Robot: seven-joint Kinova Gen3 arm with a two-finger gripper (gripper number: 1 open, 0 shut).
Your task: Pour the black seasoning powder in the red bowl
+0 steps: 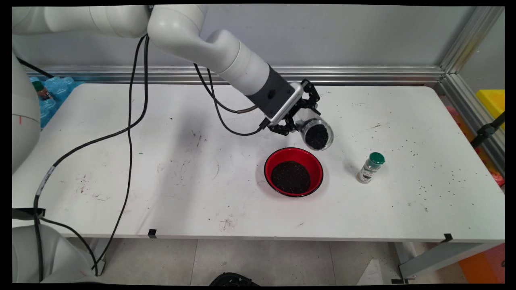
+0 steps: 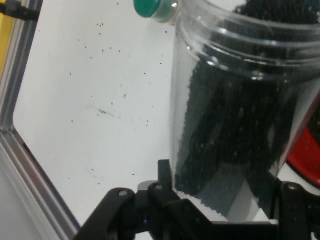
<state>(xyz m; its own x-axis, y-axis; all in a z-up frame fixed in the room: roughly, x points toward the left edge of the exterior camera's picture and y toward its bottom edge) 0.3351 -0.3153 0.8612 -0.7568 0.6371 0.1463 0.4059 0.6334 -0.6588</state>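
Observation:
My gripper [image 1: 301, 117] is shut on a clear plastic jar [image 1: 317, 133] part-filled with small black grains. The jar is tipped, its open mouth facing down and forward above the far rim of a red bowl [image 1: 294, 158]. The bowl stands on the white table and holds a dark heap of the same grains. In the hand view the clear jar [image 2: 240, 110] fills the right half between the fingers [image 2: 165, 175], with a sliver of the red bowl [image 2: 307, 155] at the right edge.
A small spice bottle with a green cap [image 1: 371, 167] stands upright right of the bowl; its green cap [image 2: 150, 7] shows at the hand view's top. Black grains lie scattered over the table's right part [image 1: 435, 169]. An aluminium rail [image 1: 354, 74] runs along the back edge.

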